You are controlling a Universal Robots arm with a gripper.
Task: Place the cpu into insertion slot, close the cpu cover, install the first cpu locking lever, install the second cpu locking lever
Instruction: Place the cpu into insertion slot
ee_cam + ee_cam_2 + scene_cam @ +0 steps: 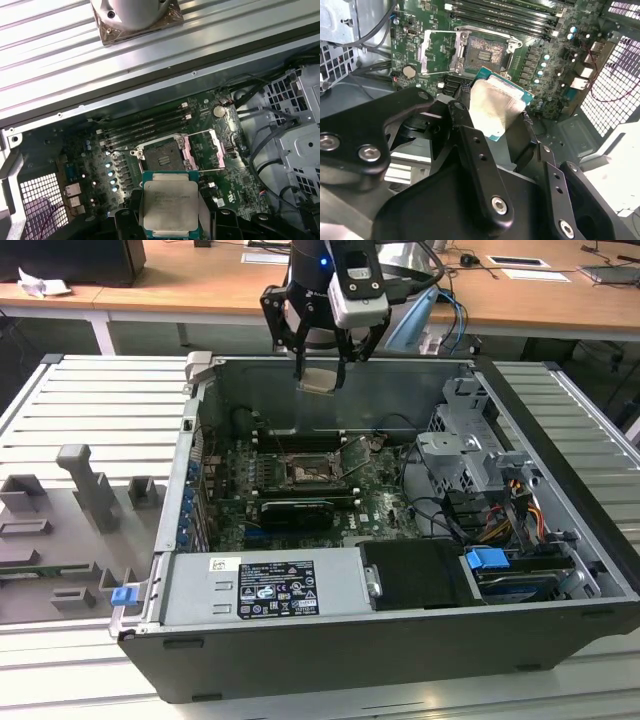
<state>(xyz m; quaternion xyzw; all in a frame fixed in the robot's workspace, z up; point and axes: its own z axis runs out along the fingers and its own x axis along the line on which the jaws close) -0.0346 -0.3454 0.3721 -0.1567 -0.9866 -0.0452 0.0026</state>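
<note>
The fingers [472, 145] are sitting wide, pinching the cpu [492, 107] by 2 opposite edges with its pale metal top facing up. The gripper [321, 368] is holding the chip in the air over the open computer case [400, 640]. Below it, the insertion slot [162, 156] is lying bare on the green circuit board [100, 150]. The cpu cover [205, 150] is standing swung open just beside the socket. Judging from this, step 1 of 4, placing the chip, is the one in hand, and neither the cover nor the 2 levers are looking dealt with. As I am reading it, this step is calling for the chip to be squared over the socket, its edges matched to the silver rim and kept level. A tilted or offset seating could be damaging the fine contacts. The exterior view is giving the chip's height: it is hanging well apart from the board, up near the case's rear wall, which the wrist views are flattening. The first wrist view is lining up chip and socket from above, with the chip sitting short of the socket. The second wrist view is showing the black finger links gripping the chip's edges close up. Outside the case, the ribbed grey desk [60, 400] is carrying it.
</note>
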